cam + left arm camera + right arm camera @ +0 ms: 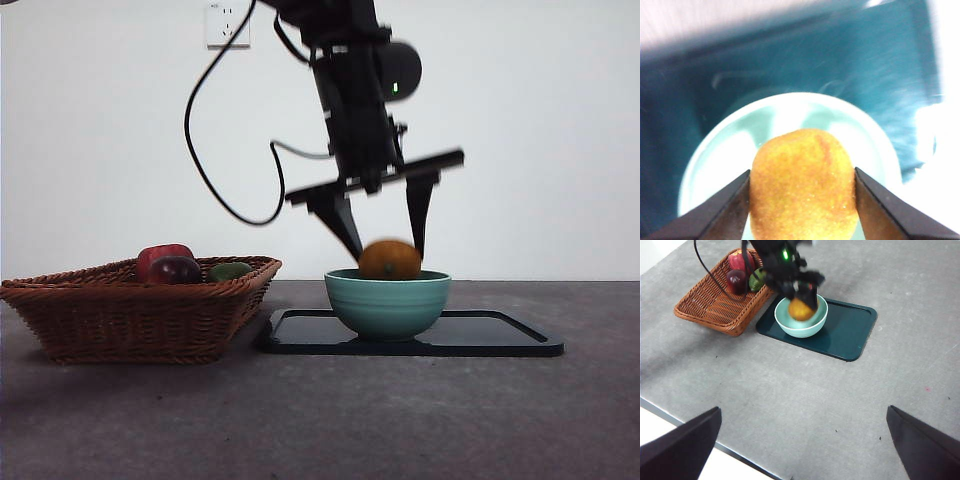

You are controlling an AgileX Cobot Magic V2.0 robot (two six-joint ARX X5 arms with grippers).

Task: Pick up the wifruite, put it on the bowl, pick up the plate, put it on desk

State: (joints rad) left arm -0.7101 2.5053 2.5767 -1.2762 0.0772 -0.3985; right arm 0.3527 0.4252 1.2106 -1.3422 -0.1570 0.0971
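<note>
One round orange wifruite sits pinched between the two black jaws of the left tool, held in the mouth of the mint-green bowl with its upper half showing above the rim. The left wrist view looks straight down on it: the fruit fills the gap between the jaws, one jaw pressed to each flank, with the pale inside of the bowl spread beneath. Whether the fruit already rests on the bowl's bottom cannot be told.

The bowl stands on a flat black tray, toward the tray's end nearest the basket, and the tray lies on the dark grey desk. Much of the tray beyond the bowl, on the side away from the basket, is bare.

Just beside the tray, on the bowl's other side, rests a brown wicker basket, its corner close to the tray's edge. Inside it lie a red fruit, a darker red fruit and a small green fruit, all grouped at the end nearest the bowl.

The left arm reaches down steeply over the bowl, its black cable looping out above the basket.

The right tool hangs well away from the bowl, over the desk's near edge, jaws spread wide and holding nothing.
</note>
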